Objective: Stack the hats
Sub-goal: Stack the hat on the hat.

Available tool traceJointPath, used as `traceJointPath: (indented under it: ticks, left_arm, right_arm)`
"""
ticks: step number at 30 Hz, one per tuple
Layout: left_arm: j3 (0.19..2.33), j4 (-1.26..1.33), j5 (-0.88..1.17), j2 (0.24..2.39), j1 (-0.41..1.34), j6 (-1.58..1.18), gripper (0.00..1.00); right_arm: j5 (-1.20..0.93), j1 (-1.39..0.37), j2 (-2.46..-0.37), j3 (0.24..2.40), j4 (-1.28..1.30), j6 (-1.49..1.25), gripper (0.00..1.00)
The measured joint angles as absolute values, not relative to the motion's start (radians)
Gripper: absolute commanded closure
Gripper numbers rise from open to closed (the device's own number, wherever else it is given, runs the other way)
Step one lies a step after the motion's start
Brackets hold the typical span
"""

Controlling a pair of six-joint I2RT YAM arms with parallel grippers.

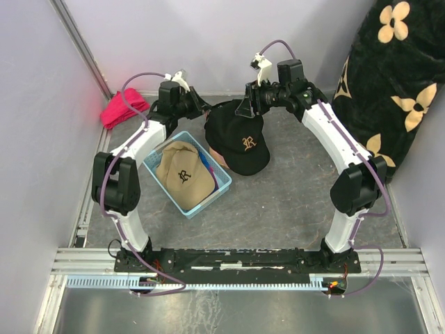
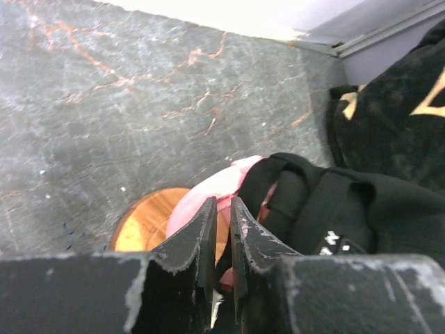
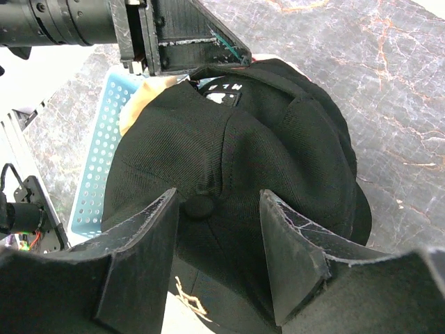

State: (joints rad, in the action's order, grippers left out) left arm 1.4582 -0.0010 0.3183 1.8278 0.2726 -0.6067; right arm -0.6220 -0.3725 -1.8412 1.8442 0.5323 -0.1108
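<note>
1. Right gripper [image 3: 221,202], bottom of frame: jaws apart, one finger on either side of the crown button [image 3: 199,207] of a black cap [image 3: 278,153].
2. The black cap fills the centre of the frame. A white label [image 3: 224,94] sits at its upper edge. An embroidered logo [image 3: 188,298] sits at the bottom edge, partly cut off.
3. Left gripper [image 3: 208,56], upper left: tips at the black cap's upper rim, beside the label. Whether it pinches the fabric is not readable.
4. Tan cap [image 3: 139,104]: only a sliver shows left of the black cap, above a blue perforated basket [image 3: 97,160].
5. Grey marbled table [image 3: 396,90]: right and upper right.
</note>
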Motion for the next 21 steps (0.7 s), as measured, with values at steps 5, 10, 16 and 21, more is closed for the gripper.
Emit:
traceJointPath:
  ticks: [5, 10, 16, 21]
  left_arm:
    - [1.432, -0.033, 0.297, 1.827, 0.271, -0.599, 0.80]
    - [1.415, -0.035, 0.284, 1.819, 0.271, -0.599, 0.73]
    - [1.364, -0.019, 0.272, 1.767, 0.249, -0.602, 0.64]
    - [1.351, -0.002, 0.271, 1.724, 0.215, -0.612, 0.63]
  right_arm:
    - [-0.611, -0.373, -1.833, 1.831, 0.529, -0.118, 0.39]
    - [-0.599, -0.373, -1.823, 1.819, 0.524, -0.126, 0.39]
    - [-0.585, -0.373, -1.820, 1.819, 0.532, -0.127, 0.35]
    - [-0.570, -0.373, -1.796, 1.805, 0.527, -0.154, 0.02]
